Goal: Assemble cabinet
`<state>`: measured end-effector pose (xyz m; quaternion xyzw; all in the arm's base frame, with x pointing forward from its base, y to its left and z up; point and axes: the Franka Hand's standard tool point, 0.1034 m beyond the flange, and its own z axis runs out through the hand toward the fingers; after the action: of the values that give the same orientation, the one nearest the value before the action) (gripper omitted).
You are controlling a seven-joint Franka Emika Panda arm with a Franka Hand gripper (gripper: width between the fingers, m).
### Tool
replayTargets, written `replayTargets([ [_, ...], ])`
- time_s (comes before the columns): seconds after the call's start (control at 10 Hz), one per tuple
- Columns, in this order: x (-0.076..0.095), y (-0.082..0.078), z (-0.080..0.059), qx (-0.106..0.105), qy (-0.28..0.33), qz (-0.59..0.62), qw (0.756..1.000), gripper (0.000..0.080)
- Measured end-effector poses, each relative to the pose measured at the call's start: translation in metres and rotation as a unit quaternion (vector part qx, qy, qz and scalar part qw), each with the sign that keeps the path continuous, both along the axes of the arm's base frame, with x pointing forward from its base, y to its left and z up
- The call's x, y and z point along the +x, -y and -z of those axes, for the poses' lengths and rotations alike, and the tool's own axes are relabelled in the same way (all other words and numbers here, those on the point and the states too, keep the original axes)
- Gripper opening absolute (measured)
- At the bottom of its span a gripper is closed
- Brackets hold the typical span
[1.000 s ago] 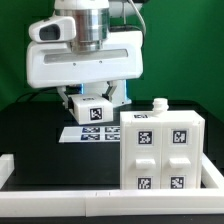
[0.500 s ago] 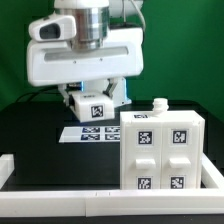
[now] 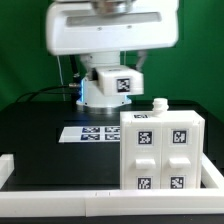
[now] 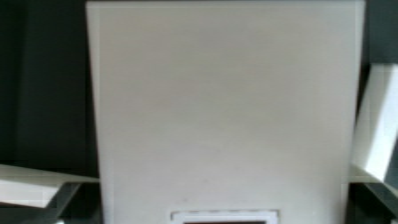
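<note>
**Tagged block carried high, cabinet waiting at the front**

The black desk (image 3: 30,125) fills the scene, with a low white rim (image 3: 60,205) along its near edge, presumably so that loose parts cannot slide off. Above it hangs the white arm (image 3: 110,30), its broad body taking up the top of the exterior view.

The cabinet (image 3: 160,150) stands upright on the desk near that rim, toward the exterior view's right, well apart from the arm. Its front carries several square tags facing the camera, which likely lets the rig track it. Nothing grips it or touches it.

The marker board (image 3: 90,132) lies flat on the desk between the arm and the cabinet, just beside the cabinet's far corner.

Under the hand (image 3: 115,72) sits a tagged block (image 3: 118,85), tag turned toward the exterior view. The fingers themselves are hard to make out, but the block seems to hang clear of the desk, and in the wrist view its pale face (image 4: 222,110) fills nearly the whole picture (a sliver of tag shows at one edge). So I judge the hand closed on it, holding it high to clear the marker board and cabinet.

A small white knob (image 3: 157,104) stands on the cabinet's top.
</note>
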<state>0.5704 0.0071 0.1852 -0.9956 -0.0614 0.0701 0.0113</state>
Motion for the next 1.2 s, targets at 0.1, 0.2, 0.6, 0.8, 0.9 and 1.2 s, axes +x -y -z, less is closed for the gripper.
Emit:
replayTargets([
  [0.1, 0.012, -0.010, 0.000, -0.002, 0.000, -0.007, 1.000, 0.0561],
  [0.2, 0.020, -0.014, 0.002, -0.003, 0.002, -0.010, 1.000, 0.0561],
  [0.6, 0.018, -0.013, 0.004, -0.003, 0.000, -0.011, 1.000, 0.0561],
  [0.8, 0.026, -0.024, 0.004, -0.003, 0.003, -0.010, 1.000, 0.0561],
  [0.9, 0.031, -0.029, 0.005, -0.003, 0.006, -0.007, 1.000, 0.0561],
  [1.2, 0.030, -0.042, 0.011, -0.003, 0.003, -0.009, 1.000, 0.0561],
])
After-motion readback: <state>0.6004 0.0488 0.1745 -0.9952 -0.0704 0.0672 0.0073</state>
